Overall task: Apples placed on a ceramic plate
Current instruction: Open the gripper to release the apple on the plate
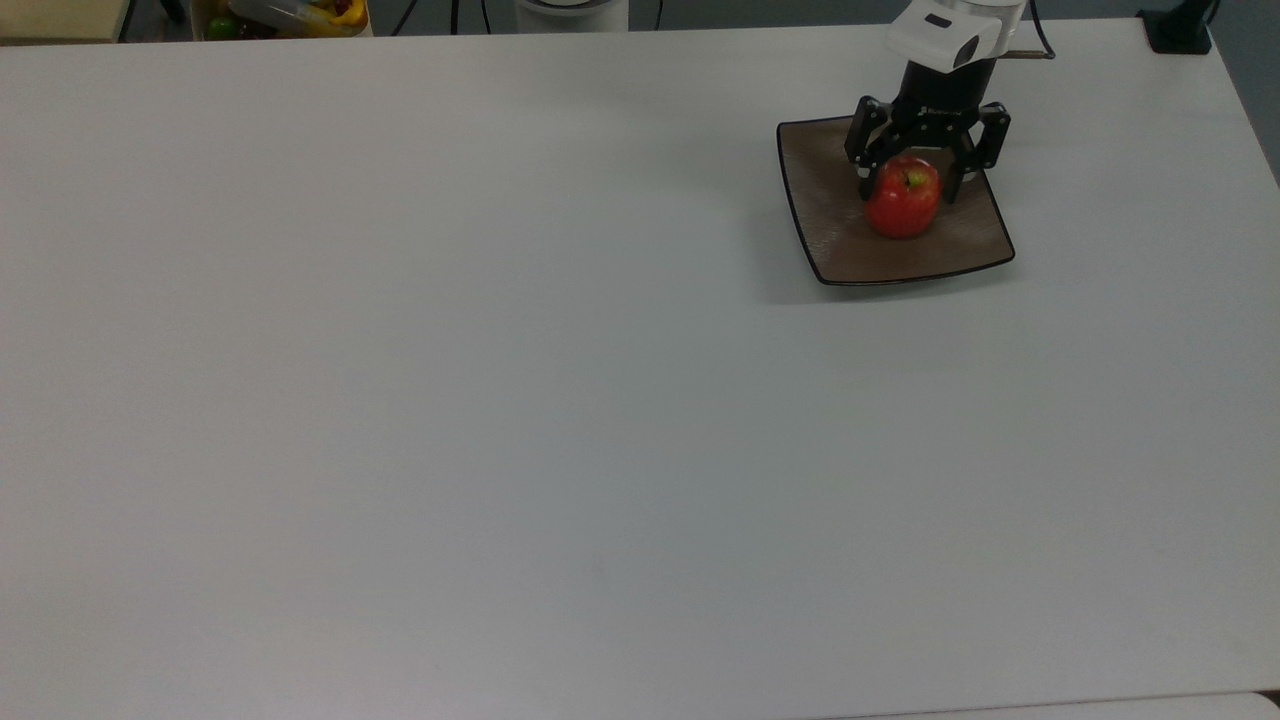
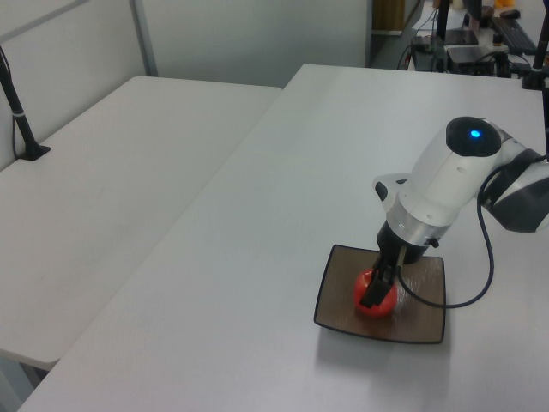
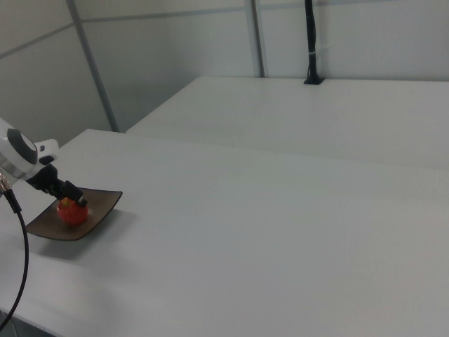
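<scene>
A small red apple (image 1: pixel 903 207) with a yellow-green patch at its stem rests on the square brown ceramic plate (image 1: pixel 850 250), near the top view's upper right. My gripper (image 1: pixel 912 178) stands open just over the apple, one black finger on each side of it and both a little clear of the skin. In the left view the apple (image 2: pixel 376 298) sits in the plate's (image 2: pixel 425 316) middle, partly behind a finger (image 2: pixel 374 290). In the right view the apple (image 3: pixel 71 212), plate (image 3: pixel 42 226) and gripper (image 3: pixel 73 198) are at the far left.
A bin of fruit (image 1: pixel 285 15) sits beyond the table's far edge at the top view's upper left. A black post base (image 1: pixel 1180 30) stands at the upper right corner. A black cable (image 2: pixel 480 283) loops from the arm beside the plate. A second white table (image 2: pixel 111 172) adjoins.
</scene>
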